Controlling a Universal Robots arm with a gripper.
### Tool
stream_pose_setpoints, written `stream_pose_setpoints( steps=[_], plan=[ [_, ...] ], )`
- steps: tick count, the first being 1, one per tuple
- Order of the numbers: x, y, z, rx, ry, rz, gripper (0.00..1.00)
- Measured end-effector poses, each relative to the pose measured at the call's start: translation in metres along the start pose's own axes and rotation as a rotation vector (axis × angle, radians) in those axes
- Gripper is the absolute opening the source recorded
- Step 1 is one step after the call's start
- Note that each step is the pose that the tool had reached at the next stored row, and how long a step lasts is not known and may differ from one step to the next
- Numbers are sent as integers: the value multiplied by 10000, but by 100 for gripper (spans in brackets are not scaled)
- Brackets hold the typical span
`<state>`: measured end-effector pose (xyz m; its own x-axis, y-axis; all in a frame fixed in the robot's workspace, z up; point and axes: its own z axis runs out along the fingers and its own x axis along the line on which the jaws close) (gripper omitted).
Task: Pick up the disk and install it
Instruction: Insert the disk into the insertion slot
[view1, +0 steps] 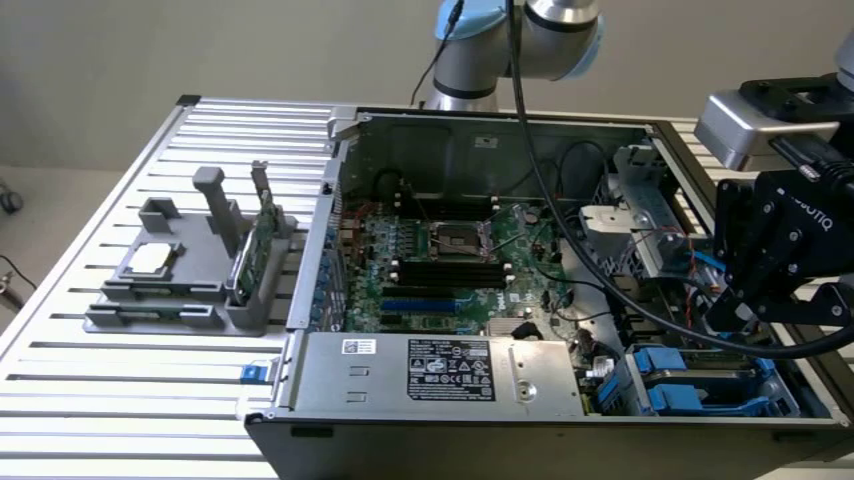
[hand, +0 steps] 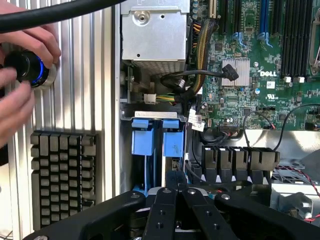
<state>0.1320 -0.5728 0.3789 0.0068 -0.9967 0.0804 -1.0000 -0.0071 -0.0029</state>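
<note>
Gripper (hand: 175, 181), fingers pressed together, hung just above disk (hand: 170, 142), disk sat blue-railed in bay at computer case's (view1: 534, 445) front corner, exterior view's right, cables (hand: 192, 125) crowded one flank, its wall the other

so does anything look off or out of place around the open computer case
One thing: a person's hand is on a blue-lit black knob on the slatted table, right beside the open case. Nothing inside the case looks spilled or broken.
</note>
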Motion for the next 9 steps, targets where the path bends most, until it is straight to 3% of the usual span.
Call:
stream_pose_setpoints(
  steps=[2, 3, 9],
  plan=[
    [0, 0, 0, 0, 0, 4, 12],
    [0, 0, 0, 0, -1, 6, 18],
    [0, 0, 1, -1, 3, 11, 20]
  ],
)
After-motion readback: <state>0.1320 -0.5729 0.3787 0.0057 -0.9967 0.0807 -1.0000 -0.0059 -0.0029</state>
